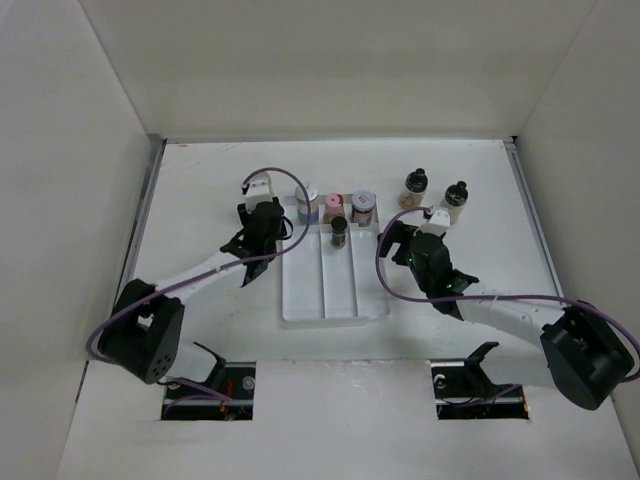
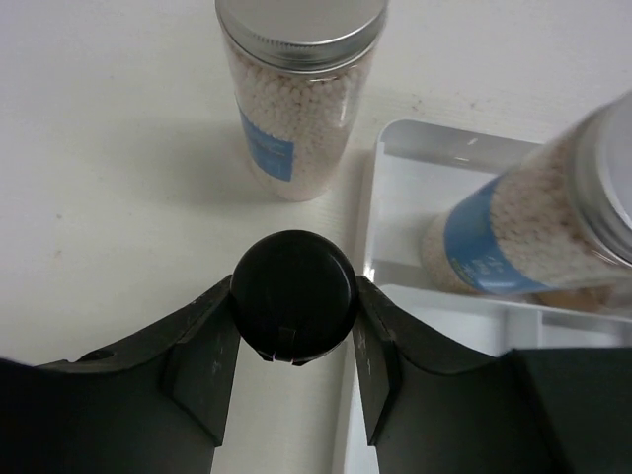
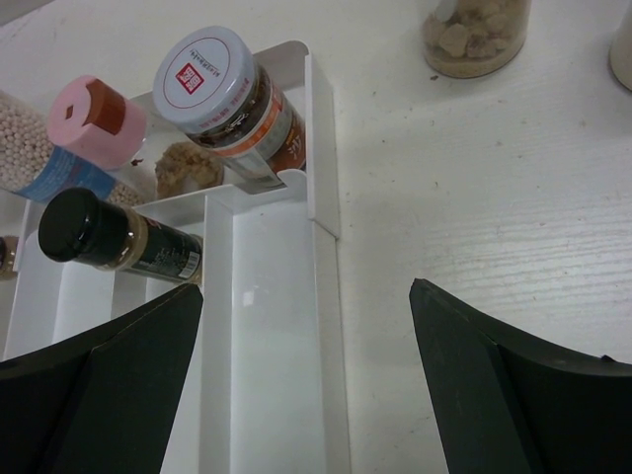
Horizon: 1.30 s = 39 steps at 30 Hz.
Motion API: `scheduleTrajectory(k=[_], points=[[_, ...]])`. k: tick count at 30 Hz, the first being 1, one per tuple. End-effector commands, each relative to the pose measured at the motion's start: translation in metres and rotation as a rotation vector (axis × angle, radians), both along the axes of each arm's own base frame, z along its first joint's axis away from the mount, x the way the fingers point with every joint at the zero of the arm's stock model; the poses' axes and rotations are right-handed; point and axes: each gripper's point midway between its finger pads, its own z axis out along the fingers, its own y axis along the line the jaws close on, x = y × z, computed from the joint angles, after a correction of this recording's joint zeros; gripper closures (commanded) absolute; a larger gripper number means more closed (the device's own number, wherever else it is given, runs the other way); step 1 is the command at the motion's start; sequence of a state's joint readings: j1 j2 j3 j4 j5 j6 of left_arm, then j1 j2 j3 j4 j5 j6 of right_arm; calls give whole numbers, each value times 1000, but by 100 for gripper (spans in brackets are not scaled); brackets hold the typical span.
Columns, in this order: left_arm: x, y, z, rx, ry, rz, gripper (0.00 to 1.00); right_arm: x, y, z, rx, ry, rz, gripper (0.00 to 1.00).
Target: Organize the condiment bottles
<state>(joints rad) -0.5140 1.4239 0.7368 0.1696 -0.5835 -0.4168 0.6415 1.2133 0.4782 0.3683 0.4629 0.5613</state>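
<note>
The left hand (image 2: 293, 321) is clamped on a black-capped bottle (image 2: 293, 294) (only the cap shows), just outside the tray's (image 2: 434, 158) left wall, at about 10 o'clock from the tray's middle in the top view. At the hand's 12 o'clock a silver-lid bottle (image 2: 299, 89) of pale beads is upright on the desk (image 2: 109, 197).

The right hand (image 3: 306, 380) is spread wide apart, holding nothing, over the tray's right edge.

Four bottles crowd the tray's 12 o'clock end: a blue-label bottle (image 3: 39, 163), a pink-capped bottle (image 3: 97, 117), a white-lidded jar (image 3: 212, 79) and a small dark bottle (image 3: 109, 235). A bottle of brown chunks (image 1: 415, 187) and a paler bottle (image 1: 456, 200) are on the desk at the tray's 1 o'clock.
</note>
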Motion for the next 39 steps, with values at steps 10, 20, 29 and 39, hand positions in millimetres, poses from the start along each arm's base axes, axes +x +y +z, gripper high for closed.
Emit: scheduleTrajectory(k=[10, 20, 29, 39], points=[[-70, -118, 57, -57, -128, -319, 69, 9, 1, 30, 46, -83, -31, 7], [-101, -199, 31, -30, -76, -504, 68, 9, -7, 33, 57, -92, -56, 7], [-111, -196, -9, 34, -13, -481, 63, 9, -17, 33, 62, -90, -88, 7], [-107, -176, 24, -41, -100, -402, 20, 10, -21, 33, 60, -88, -104, 5]])
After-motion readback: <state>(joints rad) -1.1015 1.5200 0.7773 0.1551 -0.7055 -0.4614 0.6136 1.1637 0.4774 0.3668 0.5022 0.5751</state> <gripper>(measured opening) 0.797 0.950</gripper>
